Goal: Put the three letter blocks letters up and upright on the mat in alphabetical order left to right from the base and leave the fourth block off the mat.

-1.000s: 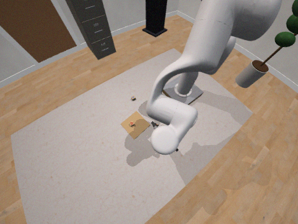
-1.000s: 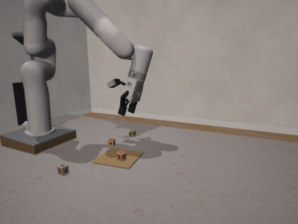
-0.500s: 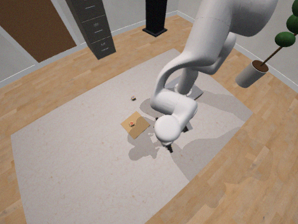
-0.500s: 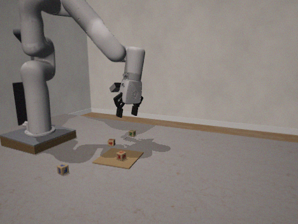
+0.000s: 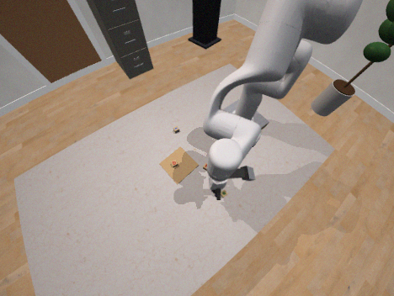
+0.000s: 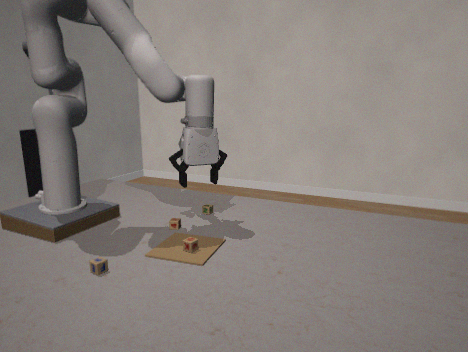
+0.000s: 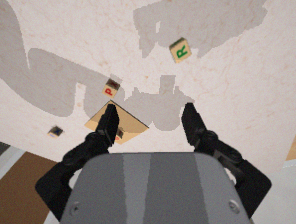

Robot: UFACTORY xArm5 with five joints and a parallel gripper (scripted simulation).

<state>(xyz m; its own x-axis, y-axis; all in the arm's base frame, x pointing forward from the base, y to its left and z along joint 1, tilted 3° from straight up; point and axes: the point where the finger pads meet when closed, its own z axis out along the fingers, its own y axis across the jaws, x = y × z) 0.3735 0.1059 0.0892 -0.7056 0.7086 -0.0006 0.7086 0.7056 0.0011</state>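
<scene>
Hovering above the rug (image 5: pixel 105 219) (image 6: pixel 280 310) (image 7: pixel 240 100), the gripper (image 5: pixel 217 193) (image 6: pixel 199 184) (image 7: pixel 150 111) points down with its fingers spread wide and nothing between them. One block with red marks (image 5: pixel 174 164) (image 6: pixel 190 245) (image 7: pixel 119 134) sits on the tan mat (image 5: pixel 178 176) (image 6: pixel 167 253) (image 7: pixel 132 125). Off the mat lie three others: the block with a green R (image 5: pixel 224 193) (image 6: pixel 207 209) (image 7: pixel 180 50), the block with a red P (image 5: pixel 205 166) (image 6: pixel 175 223) (image 7: pixel 110 88) near the mat, and a blue-marked block (image 5: pixel 176 129) (image 6: pixel 99 266) (image 7: pixel 56 131), nearer the base (image 6: pixel 57 230) than the mat is.

the black two-fingered end effector (image 5: pixel 218 195) (image 6: pixel 199 184) (image 7: pixel 150 111) has swung from a tilt to upright and turned, its spread fingers now side by side in the exterior view. from the top, the small wooden block with green letters (image 5: pixel 224 193) (image 6: pixel 207 209) (image 7: pixel 180 50) has come into sight beside it.
</scene>
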